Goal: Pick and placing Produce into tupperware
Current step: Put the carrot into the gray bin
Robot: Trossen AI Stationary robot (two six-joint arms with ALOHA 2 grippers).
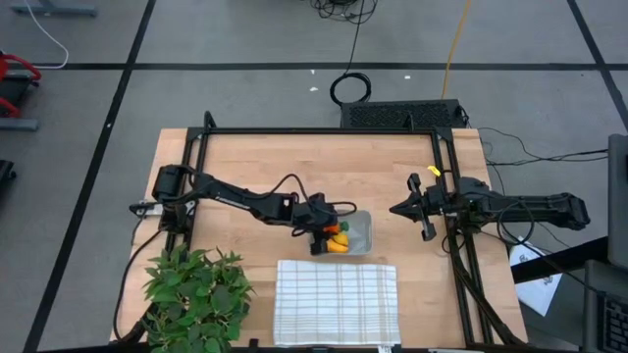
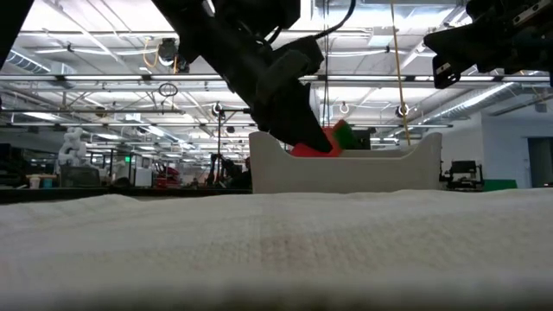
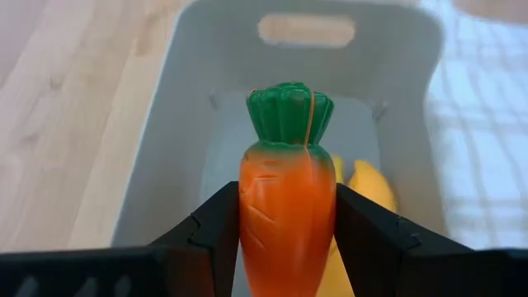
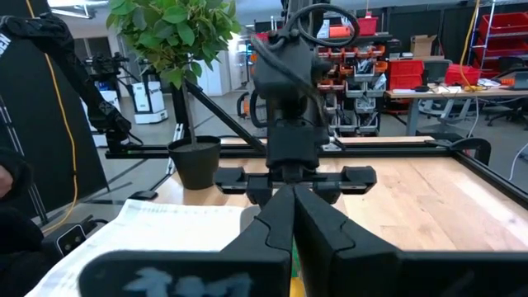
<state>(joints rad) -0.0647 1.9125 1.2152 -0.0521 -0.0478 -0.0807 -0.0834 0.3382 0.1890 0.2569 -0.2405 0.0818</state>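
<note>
1. Left gripper: poised over the tupperware near the middle of the table; fingers closed on the carrot, one finger flat against each orange flank, green top pointing forward over the container's interior.
2. Carrot: held above the tupperware floor, not yet released; likely hard moulded plastic, light, rigid, smooth and somewhat slippery; the tapered body suggests a grip at the thick upper portion, where it is now held, is the more secure; little risk of breakage if dropped from this height.
3. Tupperware: shallow translucent grey container with a cut-out handle in the far wall; stands on the bare wood just beyond the white checked cloth; probably light enough to slide if nudged.
4. Yellow pieces: already inside the tupperware, beneath and beside the carrot; individual shapes hard to separate.
5. Right gripper: waiting well to the right of the tupperware, raised off the table; fingers closed together, holding nothing.
6. Leafy plant: at the table's near left corner, clear of the work.
</note>
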